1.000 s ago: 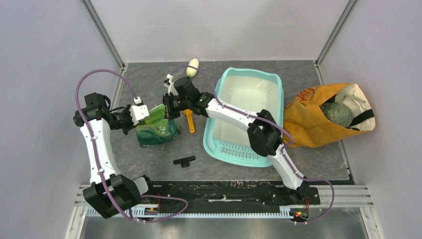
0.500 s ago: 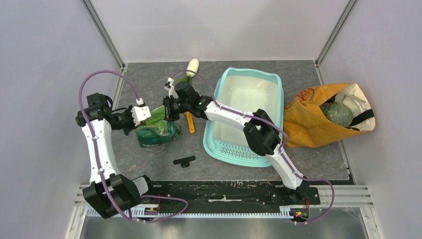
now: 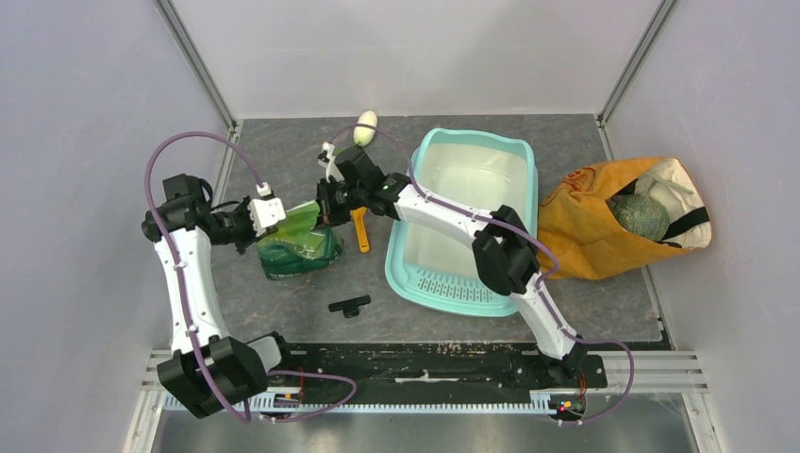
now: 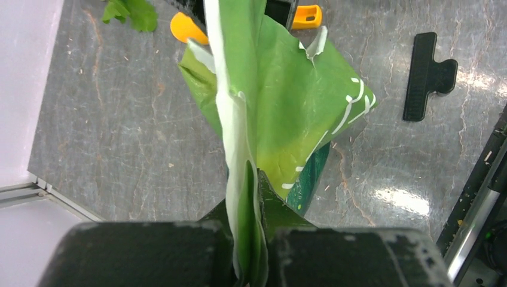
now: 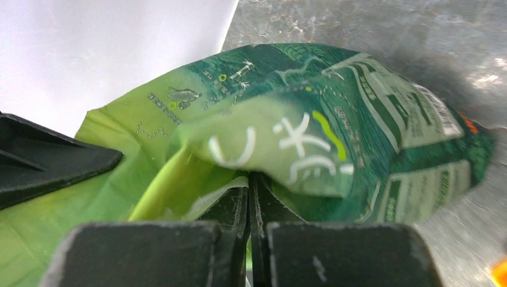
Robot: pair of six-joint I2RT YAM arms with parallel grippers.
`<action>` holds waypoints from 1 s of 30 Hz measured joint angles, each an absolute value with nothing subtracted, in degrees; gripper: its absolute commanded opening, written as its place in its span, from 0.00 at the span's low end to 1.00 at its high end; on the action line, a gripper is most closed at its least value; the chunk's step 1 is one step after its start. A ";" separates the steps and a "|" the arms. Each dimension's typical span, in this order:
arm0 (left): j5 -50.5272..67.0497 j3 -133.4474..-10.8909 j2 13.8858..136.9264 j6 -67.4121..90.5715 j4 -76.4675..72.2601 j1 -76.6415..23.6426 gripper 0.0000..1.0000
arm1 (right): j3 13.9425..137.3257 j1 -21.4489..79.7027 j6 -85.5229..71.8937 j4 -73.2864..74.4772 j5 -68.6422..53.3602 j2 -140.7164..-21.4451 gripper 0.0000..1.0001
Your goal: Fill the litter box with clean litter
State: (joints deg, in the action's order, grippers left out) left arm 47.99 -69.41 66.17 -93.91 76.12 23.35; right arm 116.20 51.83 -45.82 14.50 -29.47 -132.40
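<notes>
Left end effector (image 3: 274, 220) is pressed together on a flap of the green pouch (image 3: 300, 243); the left wrist view shows the film (image 4: 287, 107) clamped flat between the two black fingers (image 4: 137, 254). Right end effector (image 3: 324, 209) pinches the opposite side of the same pouch top, and the right wrist view shows its jaws nearly closed with a fold of printed film (image 5: 335, 119) caught between them. The pouch stands on the grey surface (image 3: 283, 297) between the two end effectors, lower body dark green, upper part lighter green and stretched. Its contents are hidden in all views. The litter box (image 3: 394, 255) sits right of the pouch, apart from it, with the teal rim resting on the surface, the white basin facing up and the slotted grille at the near end. The right arm crosses diagonally above the basin, from its left side to its near right corner. An orange scoop (image 3: 359, 229) lies between pouch and litter box, just beside the right end effector. A black clip (image 3: 349, 305) lies nearer the arm bases, apart from the pouch. A white egg-shaped object (image 3: 365, 128) rests near the far edge. An orange cloth bag (image 3: 585, 226) lies right of the litter box, touching its rim or nearly so; which cannot be determined.
</notes>
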 measured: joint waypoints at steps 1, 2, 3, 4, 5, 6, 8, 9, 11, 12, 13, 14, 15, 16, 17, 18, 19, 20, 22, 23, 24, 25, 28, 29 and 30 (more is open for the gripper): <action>48.51 -69.76 65.95 -93.69 76.03 23.31 0.02 | 116.20 51.62 -44.73 15.94 -28.91 -131.59 0.00; 48.71 -69.95 65.76 -93.54 76.01 23.27 0.02 | 116.20 51.40 -43.42 17.58 -28.16 -130.63 0.00; 49.01 -70.13 65.49 -93.38 75.85 23.27 0.02 | 116.18 51.22 -42.41 18.92 -27.57 -129.82 0.05; 49.21 -70.24 65.32 -93.30 75.77 23.27 0.02 | 116.14 50.98 -41.23 20.71 -26.92 -128.68 0.11; 49.39 -70.28 65.12 -93.17 75.61 23.27 0.02 | 116.01 50.83 -40.56 21.91 -26.57 -127.76 0.13; 49.54 -70.28 65.01 -93.01 75.55 23.27 0.02 | 115.81 50.65 -39.59 23.27 -26.00 -126.54 0.14; 49.54 -70.28 64.77 -92.49 75.42 23.27 0.02 | 115.48 50.43 -38.39 25.10 -24.82 -124.73 0.14; 49.52 -70.28 64.62 -92.05 75.24 23.27 0.02 | 115.35 50.33 -37.85 25.82 -24.10 -123.96 0.15; 49.39 -70.28 64.23 -91.39 74.78 23.27 0.02 | 115.31 49.93 -36.69 27.20 -22.63 -122.65 0.18; 49.21 -70.28 63.94 -91.07 74.63 23.27 0.02 | 115.31 49.80 -36.21 27.77 -22.02 -122.23 0.18; 49.01 -70.28 63.61 -90.76 74.56 23.27 0.02 | 115.31 49.63 -35.46 28.58 -21.26 -121.82 0.17; 48.88 -70.28 63.40 -90.59 74.56 23.24 0.02 | 115.31 49.58 -34.98 29.08 -20.47 -121.58 0.17; 48.58 -70.28 63.18 -90.41 74.56 23.20 0.02 | 115.31 49.45 -34.41 29.74 -19.84 -121.38 0.21; 48.42 -70.28 63.05 -90.26 74.56 23.14 0.02 | 115.31 49.34 -33.74 30.63 -18.87 -121.19 0.32; 48.31 -70.28 62.92 -90.17 74.56 23.09 0.02 | 115.31 49.28 -33.39 31.29 -18.33 -121.10 0.41; 48.21 -70.28 62.83 -90.02 74.56 23.09 0.02 | 115.31 49.23 -32.84 31.88 -17.78 -121.01 0.47; 48.14 -70.28 62.76 -89.91 74.56 23.09 0.02 | 115.33 49.23 -32.77 32.23 -17.69 -120.99 0.50; 48.12 -70.28 62.70 -89.84 74.59 23.09 0.02 | 115.33 49.23 -32.45 32.40 -17.89 -120.99 0.50; 48.10 -70.28 62.61 -89.82 74.59 23.09 0.02 | 115.33 49.28 -32.45 32.56 -18.85 -120.99 0.50; 48.10 -70.28 62.59 -89.82 74.59 23.09 0.02 | 115.44 49.30 -32.58 32.56 -19.66 -120.99 0.50; 48.10 -70.28 62.59 -89.82 74.59 23.09 0.02 | 115.61 49.34 -32.67 32.45 -20.08 -121.03 0.50; 48.10 -70.28 62.59 -89.82 74.59 23.09 0.02 | 116.03 49.39 -32.97 32.29 -20.80 -121.19 0.50; 48.07 -70.28 62.54 -89.82 74.59 23.09 0.02 | 117.91 49.56 -33.85 31.07 -22.46 -122.52 0.51; 48.07 -70.28 62.52 -89.82 74.59 23.09 0.02 | 118.45 49.65 -34.11 30.59 -22.96 -123.04 0.51; 48.07 -70.28 62.52 -89.82 74.59 23.09 0.02 | 119.00 49.74 -34.52 30.22 -23.55 -123.66 0.53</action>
